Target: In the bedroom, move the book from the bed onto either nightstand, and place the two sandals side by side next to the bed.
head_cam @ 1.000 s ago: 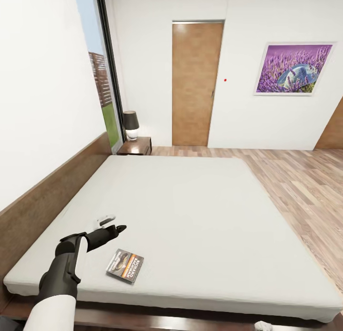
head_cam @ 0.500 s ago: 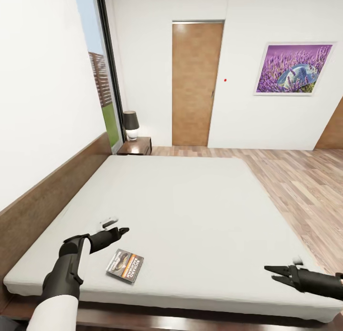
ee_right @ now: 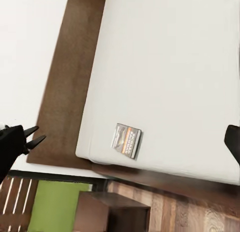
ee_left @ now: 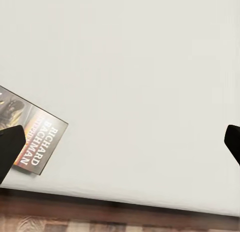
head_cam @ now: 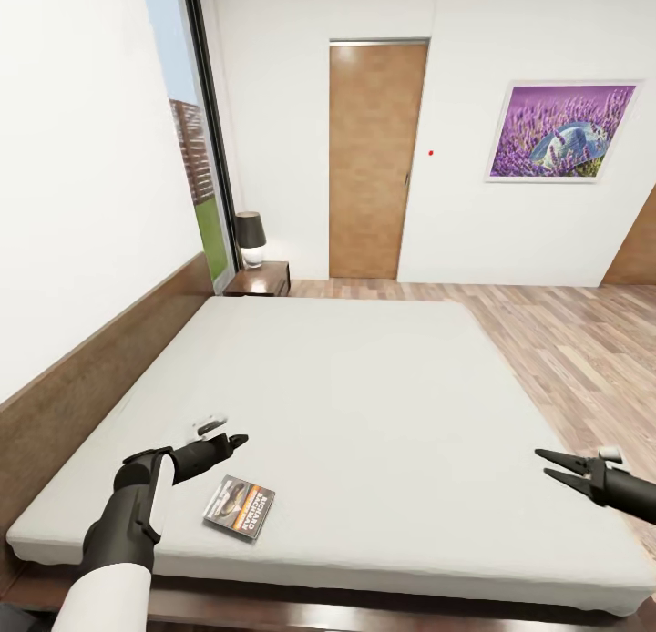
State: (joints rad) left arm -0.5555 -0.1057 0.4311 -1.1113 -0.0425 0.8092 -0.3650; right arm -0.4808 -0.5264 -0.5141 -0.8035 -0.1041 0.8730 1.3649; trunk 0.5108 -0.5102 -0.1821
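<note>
The book point(head_cam: 239, 507) lies flat on the off-white bed point(head_cam: 364, 386), near its front left corner, cover up with an orange band. My left gripper point(head_cam: 239, 441) hovers open just beyond the book, toward the headboard point(head_cam: 100, 368). In the left wrist view the book point(ee_left: 35, 142) sits beside one dark finger point(ee_left: 10, 149). My right gripper point(head_cam: 545, 463) is open over the bed's front right part, far from the book. The right wrist view takes in the book point(ee_right: 126, 139) from afar. A nightstand point(head_cam: 260, 279) stands at the bed's far left corner. The sandals are out of view.
A dark-shaded lamp point(head_cam: 251, 239) stands on the nightstand. A tall window point(head_cam: 196, 158) is behind it, a brown door point(head_cam: 374, 158) on the far wall and a lavender picture point(head_cam: 560, 131) to its right. Wood floor point(head_cam: 583, 350) runs along the bed's right side.
My right gripper came into view at the lower right and has risen up and to the right over the bed. The left gripper shifted slightly. The book has not moved.
</note>
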